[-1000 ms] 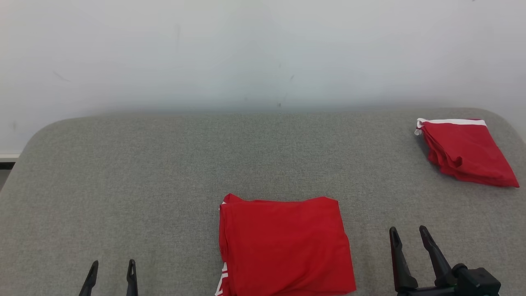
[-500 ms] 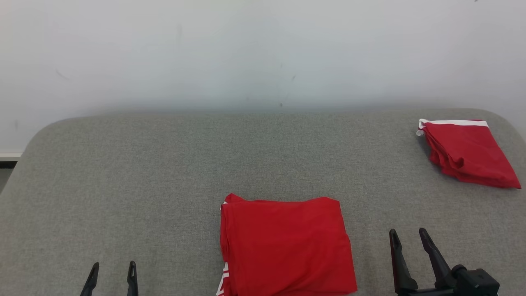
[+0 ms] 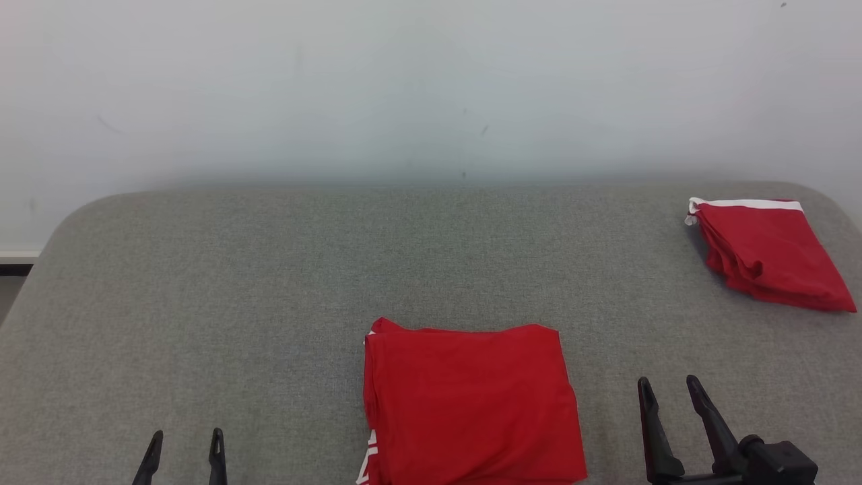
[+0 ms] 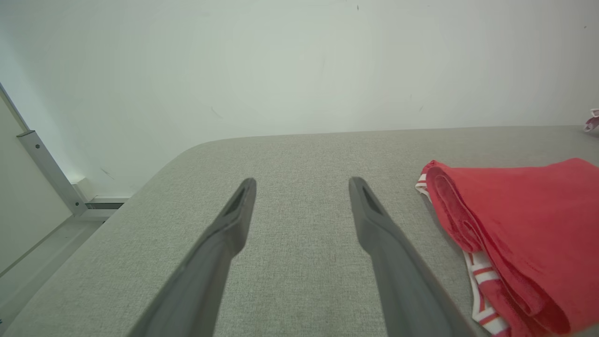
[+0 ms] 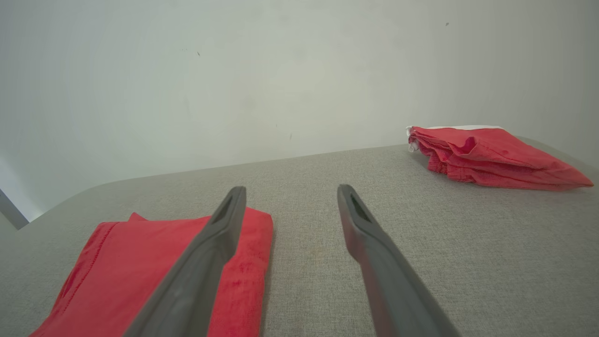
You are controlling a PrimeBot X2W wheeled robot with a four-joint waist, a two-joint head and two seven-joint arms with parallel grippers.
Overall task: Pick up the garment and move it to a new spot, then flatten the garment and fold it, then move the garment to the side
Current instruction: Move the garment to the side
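Observation:
A folded red garment (image 3: 471,404) lies at the near middle of the grey padded table (image 3: 269,269); its striped white edge shows in the left wrist view (image 4: 514,234). In the right wrist view the same red garment (image 5: 140,276) lies left of my fingers. My left gripper (image 3: 183,440) is open at the lower left, well apart from the cloth, with nothing between its fingers (image 4: 234,220). My right gripper (image 3: 668,385) is open just right of the garment, empty, and its left finger (image 5: 215,243) overlaps the cloth's edge in that view.
A second folded red garment with a white band (image 3: 764,249) lies at the far right corner of the table, also seen in the right wrist view (image 5: 486,154). A pale wall (image 3: 431,87) stands behind the table. The table's left edge drops to the floor (image 4: 28,262).
The head view has shifted slightly, so everything sits a few pixels lower and to the right. Neither gripper nor garment has moved on the table.

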